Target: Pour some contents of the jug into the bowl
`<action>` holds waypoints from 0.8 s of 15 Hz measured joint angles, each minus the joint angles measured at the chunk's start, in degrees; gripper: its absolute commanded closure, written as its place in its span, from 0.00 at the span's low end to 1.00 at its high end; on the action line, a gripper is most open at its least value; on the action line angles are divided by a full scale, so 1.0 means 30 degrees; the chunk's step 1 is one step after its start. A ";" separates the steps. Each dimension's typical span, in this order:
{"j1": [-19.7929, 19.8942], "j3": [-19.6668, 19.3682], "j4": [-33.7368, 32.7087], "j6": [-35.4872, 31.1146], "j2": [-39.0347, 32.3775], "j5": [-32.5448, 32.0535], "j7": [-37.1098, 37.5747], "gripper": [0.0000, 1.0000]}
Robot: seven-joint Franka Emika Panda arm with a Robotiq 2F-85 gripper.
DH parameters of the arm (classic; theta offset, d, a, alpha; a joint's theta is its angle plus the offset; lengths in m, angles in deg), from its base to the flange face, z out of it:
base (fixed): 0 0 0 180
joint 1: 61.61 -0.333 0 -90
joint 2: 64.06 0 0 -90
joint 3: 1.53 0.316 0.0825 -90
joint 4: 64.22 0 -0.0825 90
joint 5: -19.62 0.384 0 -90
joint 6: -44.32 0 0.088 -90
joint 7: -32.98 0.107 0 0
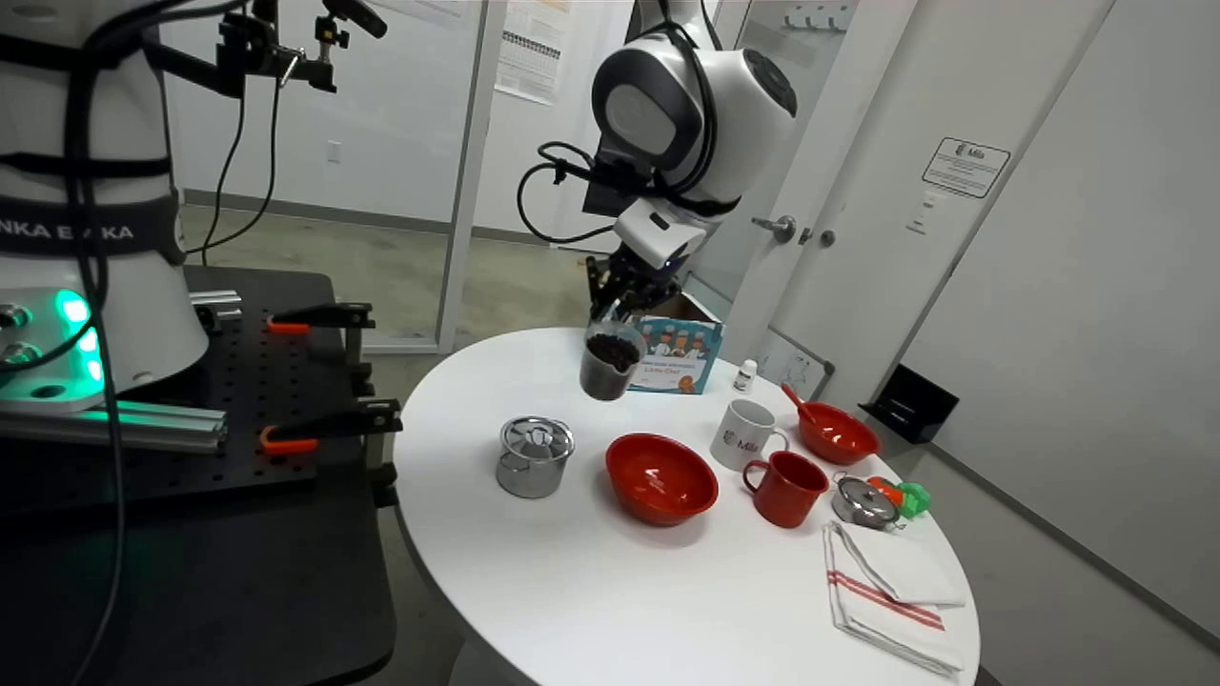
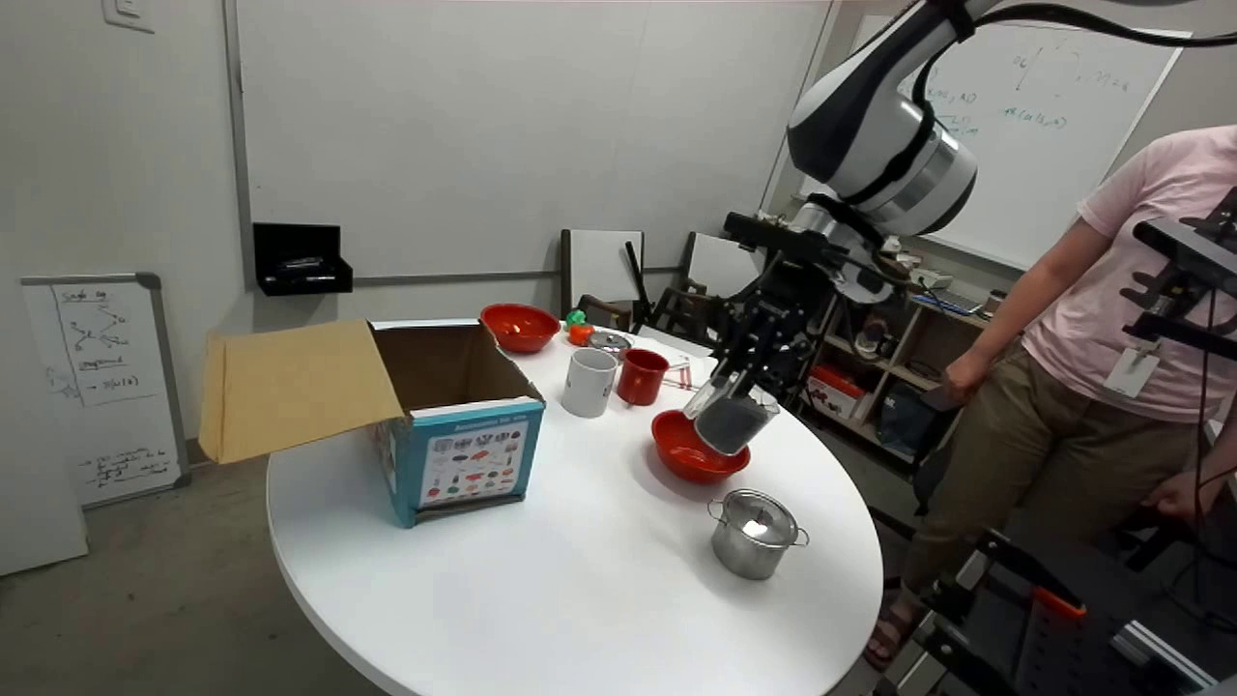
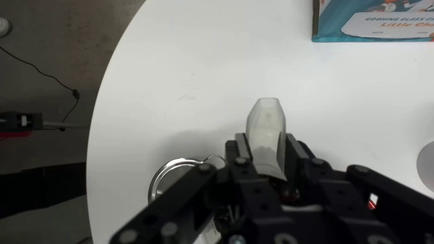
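Observation:
My gripper (image 1: 617, 307) is shut on the handle of a clear jug (image 1: 608, 367) with dark contents in it. In the wrist view the jug's pale handle (image 3: 267, 118) sits between the two fingers (image 3: 265, 139). The jug hangs above the white table and looks somewhat tilted in an exterior view (image 2: 733, 422). A red bowl (image 1: 661, 479) stands on the table beside the steel pot. The jug overlaps part of this bowl (image 2: 681, 452) in an exterior view but appears off to its side in the other picture. In the wrist view the bowl is mostly hidden behind the gripper.
A lidded steel pot (image 1: 535, 457) stands near the bowl. A blue cardboard box (image 2: 474, 459) has an open flap. A white mug (image 1: 743, 434), a red mug (image 1: 786, 488), another red bowl (image 1: 839, 433) with a spoon, a small pot (image 1: 864, 503) and folded towels (image 1: 891, 595) stand further along.

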 measured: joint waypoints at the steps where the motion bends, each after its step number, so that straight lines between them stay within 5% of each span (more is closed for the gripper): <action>1: 0.0002 -0.0283 0.0351 0.0098 0.0440 -0.0209 -0.0765 0.92; 7: -0.0581 -0.0877 0.0914 0.1817 0.2550 -0.4237 -0.1922 0.91; 8: -0.0812 -0.0852 0.0927 0.2242 0.2813 -0.4920 -0.1927 0.72; 11: -0.1428 -0.0721 0.0930 0.3146 0.3282 -0.6099 -0.1935 0.72; 12: -0.1511 -0.0713 0.0932 0.3182 0.3314 -0.6174 -0.1935 0.90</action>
